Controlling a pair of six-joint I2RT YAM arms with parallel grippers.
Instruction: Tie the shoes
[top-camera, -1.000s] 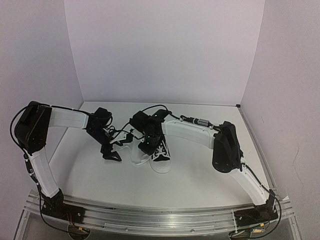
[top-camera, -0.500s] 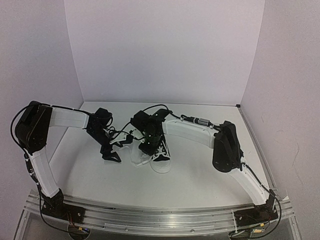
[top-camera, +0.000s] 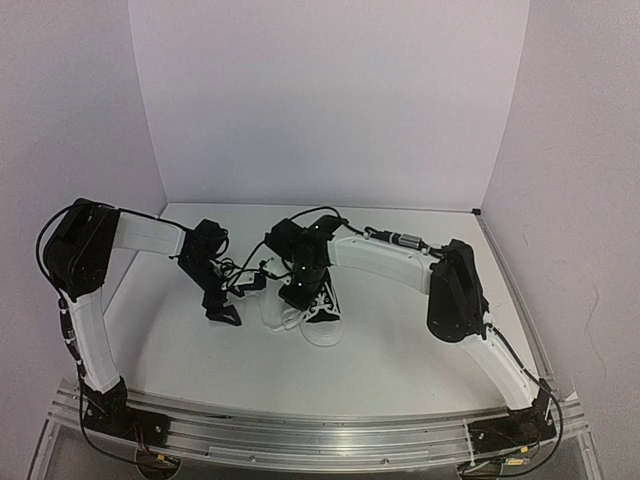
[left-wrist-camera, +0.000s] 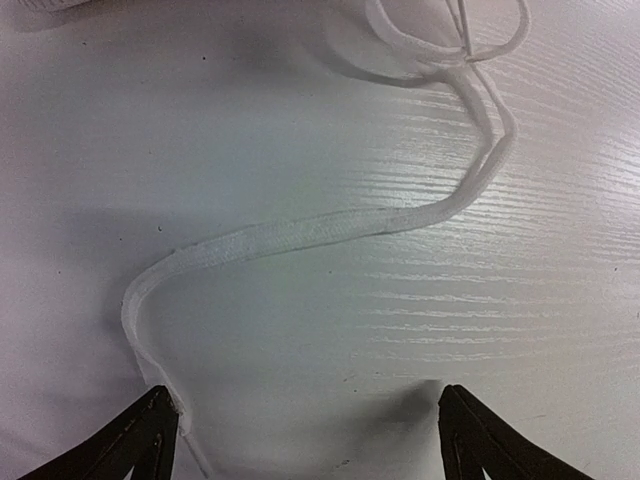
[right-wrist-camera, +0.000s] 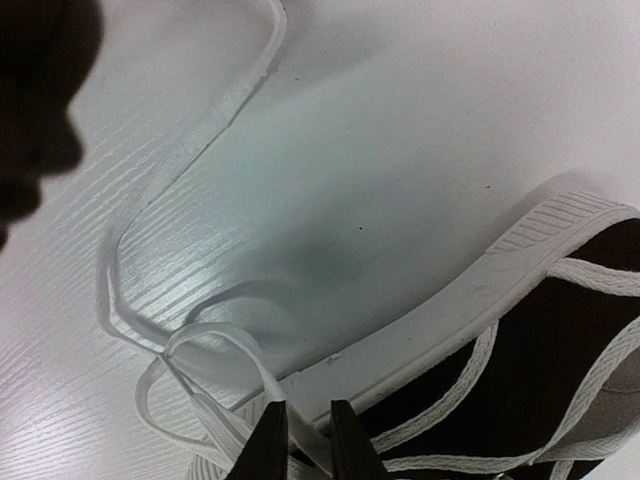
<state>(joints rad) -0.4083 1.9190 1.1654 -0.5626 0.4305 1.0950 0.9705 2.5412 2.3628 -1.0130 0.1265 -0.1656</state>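
Note:
The black sneaker (top-camera: 322, 305) with its white toe cap lies mid-table, toe toward me. In the right wrist view its white sole (right-wrist-camera: 480, 290) and black upper with crossed laces show at lower right. My right gripper (top-camera: 296, 290) sits at the shoe's left side. Its fingers (right-wrist-camera: 270, 445) are pinched on a white lace loop (right-wrist-camera: 215, 340) beside the sole. My left gripper (top-camera: 224, 308) is left of the shoe, low over the table. In the left wrist view it (left-wrist-camera: 305, 440) is wide open, and a loose lace (left-wrist-camera: 300, 232) runs across the table to its left fingertip (left-wrist-camera: 150, 430).
White walls close the table at the back and both sides. The arms' base rail (top-camera: 320, 430) runs along the near edge. A dark blurred shape (right-wrist-camera: 35, 90) fills the upper left corner of the right wrist view.
The left arm's elbow has shifted slightly to the right. Both grippers stay almost where they were beside the shoe.

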